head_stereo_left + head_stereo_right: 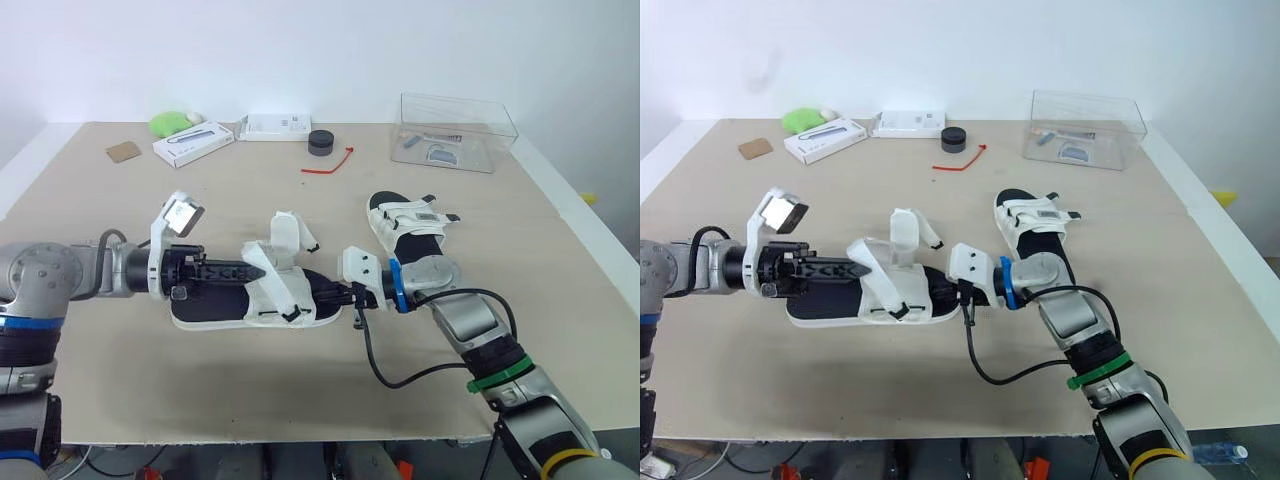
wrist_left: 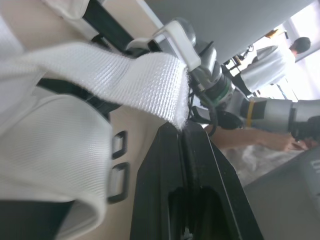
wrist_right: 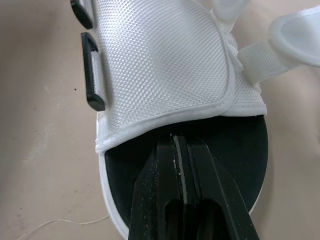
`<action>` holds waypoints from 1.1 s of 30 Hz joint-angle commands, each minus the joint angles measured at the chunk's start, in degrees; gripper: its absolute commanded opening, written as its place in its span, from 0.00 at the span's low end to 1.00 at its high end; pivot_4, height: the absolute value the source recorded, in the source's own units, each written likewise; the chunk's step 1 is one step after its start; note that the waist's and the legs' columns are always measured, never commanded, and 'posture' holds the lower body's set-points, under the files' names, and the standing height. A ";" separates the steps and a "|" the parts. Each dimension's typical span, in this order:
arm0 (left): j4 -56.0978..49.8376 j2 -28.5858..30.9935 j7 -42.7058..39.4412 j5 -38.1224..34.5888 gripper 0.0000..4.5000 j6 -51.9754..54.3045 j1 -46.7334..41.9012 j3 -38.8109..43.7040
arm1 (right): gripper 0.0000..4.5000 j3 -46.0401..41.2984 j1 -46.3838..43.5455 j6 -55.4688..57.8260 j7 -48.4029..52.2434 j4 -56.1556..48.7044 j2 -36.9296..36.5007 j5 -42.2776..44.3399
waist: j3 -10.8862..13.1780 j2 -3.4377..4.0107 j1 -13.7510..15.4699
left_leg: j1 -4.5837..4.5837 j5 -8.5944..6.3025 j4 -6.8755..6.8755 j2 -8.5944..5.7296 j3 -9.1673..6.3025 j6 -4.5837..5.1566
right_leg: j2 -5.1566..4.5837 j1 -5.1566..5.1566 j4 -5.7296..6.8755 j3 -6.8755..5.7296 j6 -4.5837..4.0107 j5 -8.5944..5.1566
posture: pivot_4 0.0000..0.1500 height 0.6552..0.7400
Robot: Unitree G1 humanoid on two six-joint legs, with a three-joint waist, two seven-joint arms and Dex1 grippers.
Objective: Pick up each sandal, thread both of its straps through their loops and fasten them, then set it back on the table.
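Observation:
A white-strapped sandal with a black footbed [image 1: 215,305] lies on the table between my two grippers, its straps undone and standing up. My left gripper [image 1: 246,268] reaches in from the heel side; its tips [image 2: 182,131] are shut on the end of a white strap [image 2: 125,85]. My right gripper [image 1: 336,293] is at the toe end, shut, its tips [image 3: 175,141] resting on the black footbed just under the edge of the white upper [image 3: 160,60]. Black loops [image 3: 92,92] line the upper's side. A second sandal [image 1: 405,225] lies behind my right arm.
At the back of the table stand a clear plastic box [image 1: 455,130], a black round object [image 1: 320,143], a red tie [image 1: 330,165], two white boxes [image 1: 193,143] [image 1: 275,126], a green object [image 1: 170,123] and a brown card [image 1: 124,151]. A person [image 2: 265,65] stands beyond.

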 commanded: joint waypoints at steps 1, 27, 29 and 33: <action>3.89 1.81 -7.06 4.67 0.00 -2.20 -3.63 -2.59 | 0.00 -0.78 -1.25 -0.44 0.35 -1.03 -0.13 0.28 | 0.00 -0.01 0.00 | -0.02 0.00 0.00 0.01 0.00 0.00 | 0.00 -0.01 -0.01 0.00 0.00 0.00 | 1.00 1.00; 15.69 0.03 -28.41 21.51 0.00 -6.81 -13.25 -13.91 | 0.00 -0.77 1.14 1.25 -0.17 -4.73 -1.43 0.54 | 0.01 -0.02 -0.03 | -0.39 -0.11 0.09 -0.04 -0.09 0.18 | -0.06 -0.20 -0.04 -0.04 0.12 -0.11 | 1.00 1.00; 16.37 -0.03 -28.42 22.29 0.00 -8.04 -13.58 -14.96 | 0.00 -0.77 1.30 1.24 -0.14 -4.91 -1.55 0.52 | 0.01 -0.02 -0.03 | -0.39 -0.11 0.09 -0.04 -0.09 0.18 | -0.07 -0.20 -0.04 -0.04 0.12 -0.11 | 1.00 1.00; 18.95 -1.33 -28.42 25.32 0.00 -11.77 -14.69 -16.41 | 0.00 -0.77 1.52 1.42 -0.29 -5.25 -1.51 0.49 | 0.01 -0.02 -0.02 | -0.39 -0.11 0.10 -0.04 -0.10 0.18 | -0.06 -0.20 -0.03 -0.05 0.12 -0.11 | 1.00 1.00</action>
